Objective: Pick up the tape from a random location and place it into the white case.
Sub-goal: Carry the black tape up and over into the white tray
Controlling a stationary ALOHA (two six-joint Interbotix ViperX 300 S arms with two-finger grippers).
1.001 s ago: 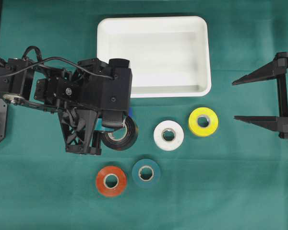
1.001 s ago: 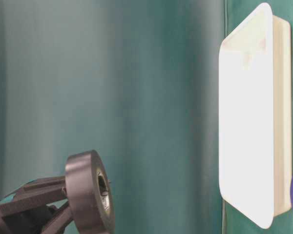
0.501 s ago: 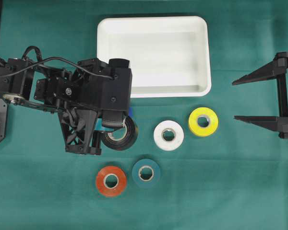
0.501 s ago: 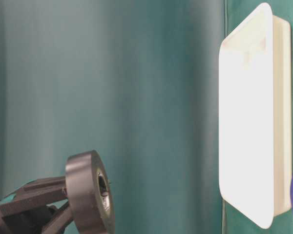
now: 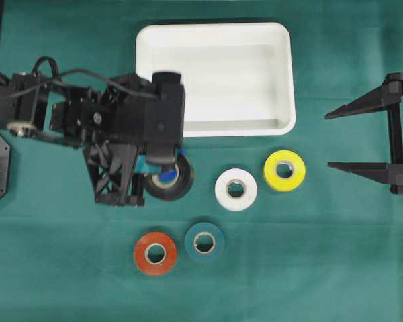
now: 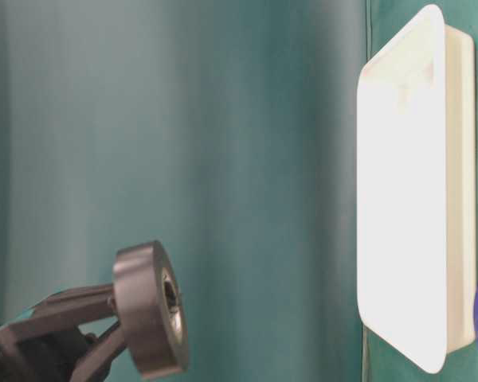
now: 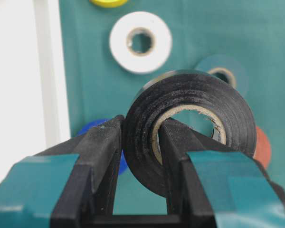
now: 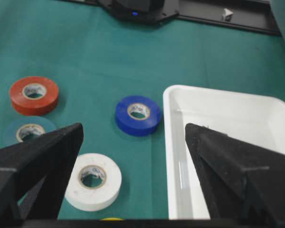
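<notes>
My left gripper [image 5: 162,178] is shut on the black tape [image 5: 173,184], one finger through its core and the other against its outer face [image 7: 141,124]. The roll [image 6: 150,309] hangs upright in the air, off the cloth. It is just below the lower left corner of the white case [image 5: 215,28], a shallow tray with nothing in it [image 8: 228,92]. My right gripper [image 5: 327,140] stands open at the right edge, nothing between its fingers [image 8: 133,127].
On the green cloth lie a white roll [image 5: 236,189], a yellow roll [image 5: 284,170], a red roll [image 5: 155,253] and a teal roll [image 5: 204,241]. A blue roll [image 8: 138,115] sits by the case's near rim, under my left gripper.
My left gripper has shifted slightly toward the case with the black tape still in it. The right arm has not moved.
</notes>
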